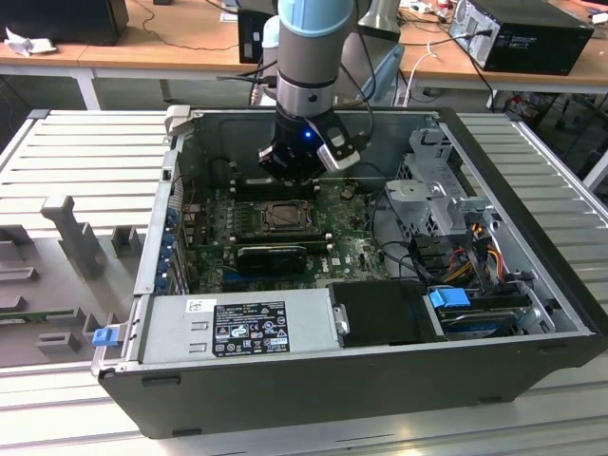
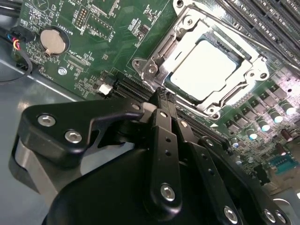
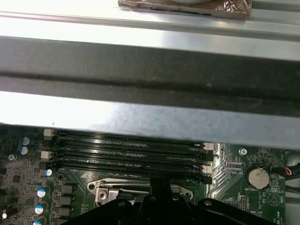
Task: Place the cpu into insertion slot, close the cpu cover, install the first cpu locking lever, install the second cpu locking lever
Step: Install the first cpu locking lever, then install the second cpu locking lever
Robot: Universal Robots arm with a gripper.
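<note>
Exterior view: looks down into an open computer case (image 1: pixel 532 285) lying on its side on a ribbed grey bench (image 1: pixel 85 152). Holds a green motherboard (image 1: pixel 356 252), a grey power supply (image 1: pixel 237 323) along the near wall, and a metal drive cage (image 1: pixel 432 190) with coloured cables (image 1: pixel 475 252) toward the exterior view's right. Hangs just above the board: the gripper (image 1: pixel 304 163), close beside the insertion slot (image 1: pixel 285 217).

Second wrist view: shows the black fingers (image 2: pixel 164 140) drawn together to a point, nothing between them, tip hovering near one corner of the socket. Shows the cpu (image 2: pixel 204 70) already seated flat in the slot, pale face glaring under the light. Appears framed by the cpu cover (image 2: pixel 164 49), lying down around the chip's edges; cannot tell whether either locking lever is latched. Sits well apart on the board: a round coin battery (image 2: pixel 51 41).

First wrist view: shows long black memory slots (image 3: pixel 126 150) beside the socket, below the case's metal wall (image 3: pixel 150 117).

Handling, as a judgement: light, rigid, smooth-faced and fragile chip, best taken by opposite edges, never by the underside. Thin, stiff, springy cover, best pressed on its bare metal rim.
</note>
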